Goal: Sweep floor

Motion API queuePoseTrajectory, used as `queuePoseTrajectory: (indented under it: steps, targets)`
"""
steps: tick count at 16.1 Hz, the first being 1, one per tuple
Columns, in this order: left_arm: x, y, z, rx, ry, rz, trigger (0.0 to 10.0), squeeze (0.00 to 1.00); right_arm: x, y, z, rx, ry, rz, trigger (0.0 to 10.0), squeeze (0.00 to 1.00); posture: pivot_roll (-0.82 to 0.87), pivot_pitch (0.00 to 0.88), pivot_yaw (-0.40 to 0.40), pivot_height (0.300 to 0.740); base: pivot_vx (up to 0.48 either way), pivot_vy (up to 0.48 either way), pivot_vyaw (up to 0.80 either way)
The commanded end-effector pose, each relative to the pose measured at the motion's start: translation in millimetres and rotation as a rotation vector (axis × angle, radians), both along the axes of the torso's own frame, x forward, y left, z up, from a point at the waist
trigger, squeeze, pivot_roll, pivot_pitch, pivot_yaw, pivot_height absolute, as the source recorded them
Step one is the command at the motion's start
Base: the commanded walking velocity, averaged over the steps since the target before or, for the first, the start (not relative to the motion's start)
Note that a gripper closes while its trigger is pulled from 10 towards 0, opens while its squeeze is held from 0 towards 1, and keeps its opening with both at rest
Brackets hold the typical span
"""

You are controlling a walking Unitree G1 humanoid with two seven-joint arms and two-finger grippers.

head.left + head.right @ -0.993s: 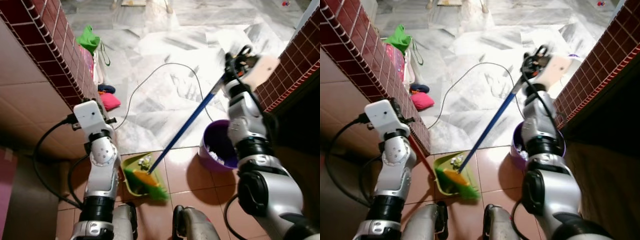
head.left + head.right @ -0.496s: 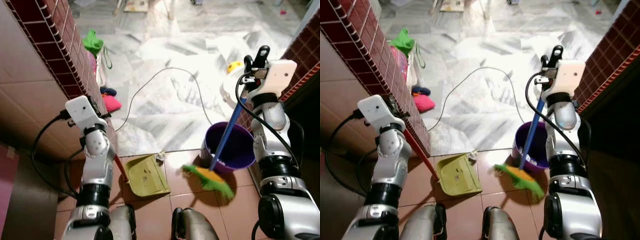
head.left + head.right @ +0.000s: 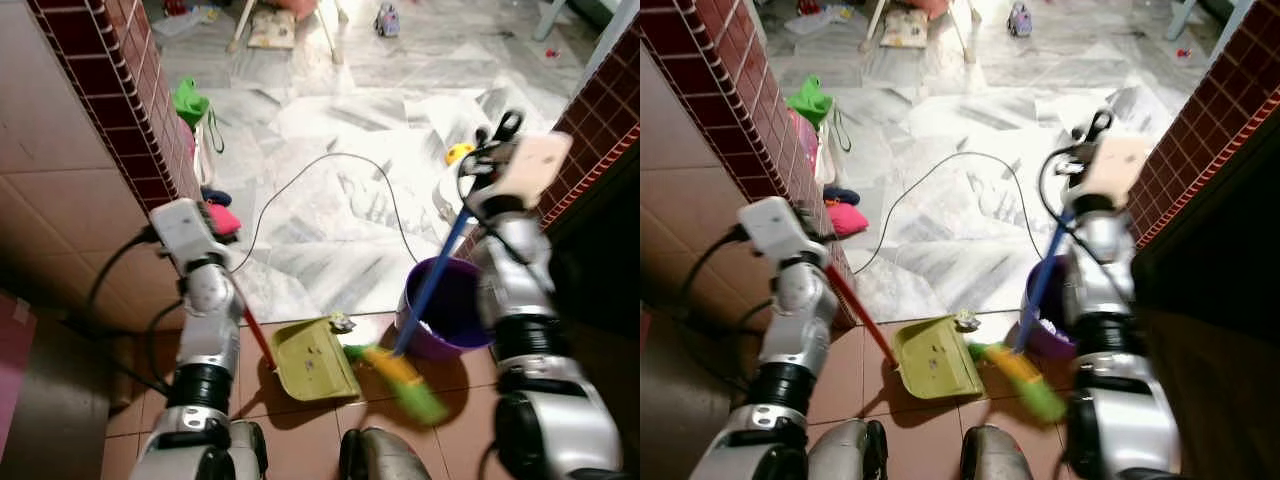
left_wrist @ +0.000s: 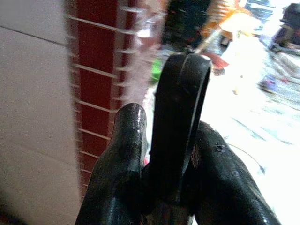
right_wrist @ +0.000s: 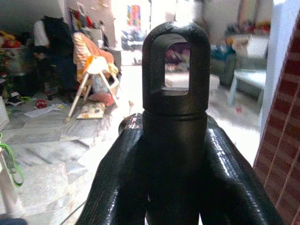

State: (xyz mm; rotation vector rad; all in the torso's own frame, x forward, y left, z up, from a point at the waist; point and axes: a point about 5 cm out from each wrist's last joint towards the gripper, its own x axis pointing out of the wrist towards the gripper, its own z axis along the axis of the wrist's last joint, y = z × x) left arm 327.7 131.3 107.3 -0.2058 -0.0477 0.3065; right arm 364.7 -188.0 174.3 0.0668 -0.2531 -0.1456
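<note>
Floor [image 3: 330, 215] w/ dustpan [image 3: 315, 360], purple bucket [image 3: 455, 310], cable [image 3: 300, 180], pink cloth [image 3: 222, 220].

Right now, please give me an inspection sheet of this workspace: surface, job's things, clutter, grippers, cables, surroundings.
Surface: brown tile floor near the robot, white marble floor beyond.
Job's things: green dustpan flat on the tiles, small debris at its far edge; broom bristles just beside it, blue handle leaning past the purple bucket.
Clutter: green bag, pink item by the wall.
Grippers: left gripper shut on the dustpan handle; right gripper shut on the broom's top.
Cables: black cable across the marble.
Surroundings: red tiled walls either side; chair farther off.
</note>
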Motion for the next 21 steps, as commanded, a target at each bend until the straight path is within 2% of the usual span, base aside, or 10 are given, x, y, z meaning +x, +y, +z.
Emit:
queuePoseTrajectory:
  steps: [1, 4, 7, 9, 11, 15, 21]
  targets:
    - [-1.8, -8.1, -2.9, -0.017, 0.005, -0.029, 10.0, 0.0, 2.7, 3.0, 4.0, 0.067, 0.0, -0.013, 10.0, 0.0, -0.1, 0.002, -0.028, 0.74, 0.0, 0.0, 0.0]
    - [-4.1, -19.1, -13.3, -0.028, 0.044, -0.075, 10.0, 0.0, 7.3, 18.6, 9.9, 0.164, 0.003, 0.031, 10.0, 0.0, -0.11, 0.002, -0.025, 0.74, 0.0, 0.0, 0.0]
    - [-4.0, -23.0, -14.6, -0.062, 0.039, -0.087, 10.0, 0.0, 9.1, 24.1, 23.7, 0.207, -0.03, 0.079, 10.0, 0.0, -0.11, 0.0, -0.025, 0.74, 0.0, 0.0, 0.0]
    - [-1.4, -19.7, -10.9, -0.072, 0.015, -0.081, 10.0, 0.0, 9.8, 24.1, 33.5, 0.212, -0.062, 0.101, 10.0, 0.0, -0.12, 0.0, -0.025, 0.74, 0.0, 0.0, 0.0]
    - [3.3, -10.2, -5.7, -0.07, -0.007, -0.044, 10.0, 0.0, 10.4, 23.5, 54.6, 0.147, -0.148, 0.135, 10.0, 0.0, -0.12, 0.0, -0.027, 0.74, 0.0, 0.0, 0.0]
    - [9.3, 1.8, 1.9, -0.06, -0.039, -0.002, 10.0, 0.0, 11.7, 21.5, 84.1, 0.101, -0.258, 0.204, 10.0, 0.0, -0.13, 0.0, -0.03, 0.74, 0.0, 0.0, 0.0]
    - [15.4, 2.6, 4.4, -0.076, -0.055, 0.013, 10.0, 0.0, 14.9, 21.5, 119.5, 0.043, -0.362, 0.255, 10.0, 0.0, -0.15, 0.0, -0.048, 0.74, 0.0, 0.0, 0.0]
